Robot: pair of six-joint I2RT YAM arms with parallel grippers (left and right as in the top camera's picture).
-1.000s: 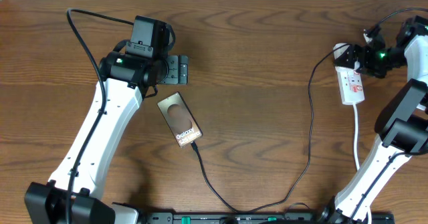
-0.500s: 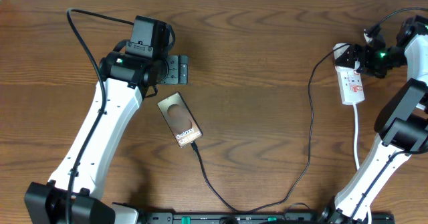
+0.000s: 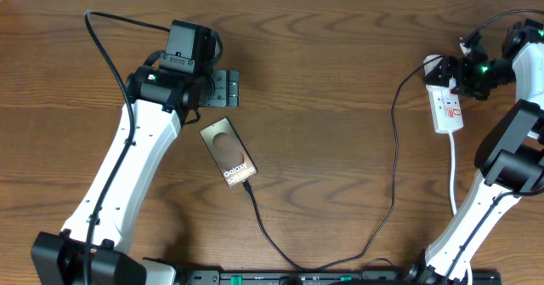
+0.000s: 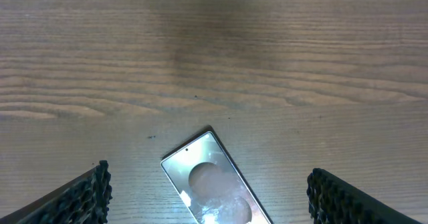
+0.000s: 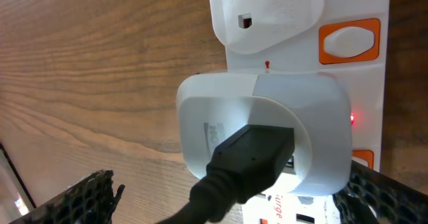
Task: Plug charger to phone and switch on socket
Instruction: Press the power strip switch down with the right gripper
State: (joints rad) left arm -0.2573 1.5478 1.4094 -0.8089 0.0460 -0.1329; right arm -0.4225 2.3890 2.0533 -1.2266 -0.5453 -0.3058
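Nearest the arm bases, the thin black rubbery charger cable (image 3: 293, 264) lies in a slack loop, then climbs the right side to the strip. Risk: your right arm stands near that run, and any sweep that snags it tugs both ends. The small black connector tip sits at the phone's lower short end. It looks seated, but the depth can't be confirmed.

The dark grey-brown glossy flat rectangular phone (image 3: 229, 154) lies skewed, mid-left on the brown grained wooden table (image 3: 340, 30), round mark and white lettering up. It's a smooth slab on smooth wood, so a cable pull would slide it or pop the tip out.

The left gripper (image 3: 223, 89) hovers just beyond the phone's top end, jaws spread wide, nothing held. Its black ridged fingers (image 4: 87, 194) frame the phone's corner in the wrist view. Lower it carelessly and you clip the phone.

Far right is the narrow white hard-plastic oblong socket strip (image 3: 448, 106), its white cord trailing back toward the base. The right gripper (image 5: 227, 184) is at it, jaws wide apart, holding nothing. The rounded glossy white adapter (image 5: 267, 117) sits between its fingers with the black plug coming out.

An orange rounded rocker switch (image 5: 348, 38) shows above the adapter in the wrist view, and another orange edge shows lower. A tiny red light (image 5: 352, 119) glows beside the adapter; can't tell if that means on.

Risks at the strip:
- You press the wrong rocker.
- A finger catches the adapter and levers it loose.
- The light strip skids on the wood instead of the switch clicking.
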